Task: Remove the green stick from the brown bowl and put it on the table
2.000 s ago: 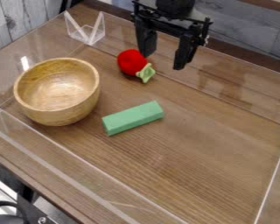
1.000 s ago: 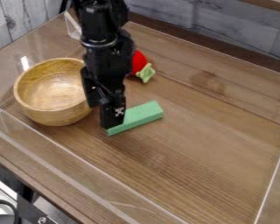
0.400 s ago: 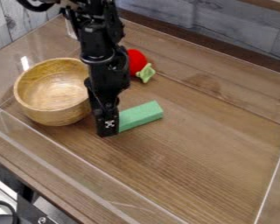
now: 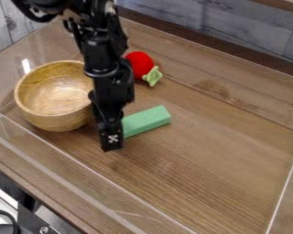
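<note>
- Black two-fingered gripper (image 4: 111, 137): pointing down at the left end of the green rectangular stick (image 4: 143, 122), jaws spread wide, holding nothing.
- Green stick: lying flat on the wooden table (image 4: 222, 146), just right of the round brown wooden bowl (image 4: 59, 94), outside it.
- Advisable: straddle the stick's narrow width squarely before closing.
- Bowl: appears empty.
</note>
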`<move>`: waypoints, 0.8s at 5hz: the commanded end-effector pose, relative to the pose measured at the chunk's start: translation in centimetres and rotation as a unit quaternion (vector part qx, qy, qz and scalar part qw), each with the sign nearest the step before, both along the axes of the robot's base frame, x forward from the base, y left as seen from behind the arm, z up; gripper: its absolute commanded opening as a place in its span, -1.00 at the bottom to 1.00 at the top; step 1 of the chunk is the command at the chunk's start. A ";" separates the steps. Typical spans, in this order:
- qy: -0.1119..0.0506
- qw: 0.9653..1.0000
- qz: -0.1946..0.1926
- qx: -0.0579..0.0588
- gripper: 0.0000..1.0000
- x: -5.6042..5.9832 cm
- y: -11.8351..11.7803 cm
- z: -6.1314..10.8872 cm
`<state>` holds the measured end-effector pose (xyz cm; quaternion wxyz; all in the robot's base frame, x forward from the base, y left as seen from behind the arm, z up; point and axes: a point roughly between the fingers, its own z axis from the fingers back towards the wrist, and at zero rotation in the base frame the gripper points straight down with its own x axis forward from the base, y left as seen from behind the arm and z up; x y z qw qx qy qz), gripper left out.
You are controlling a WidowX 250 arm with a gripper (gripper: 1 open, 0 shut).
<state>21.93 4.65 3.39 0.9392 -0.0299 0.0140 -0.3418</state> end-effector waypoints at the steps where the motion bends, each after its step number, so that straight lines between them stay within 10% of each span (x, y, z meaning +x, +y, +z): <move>1: -0.016 1.000 0.020 0.003 1.00 0.7 -0.9 -0.3; 4: -0.011 1.000 0.002 -0.024 1.00 1.0 -3.4 -1.7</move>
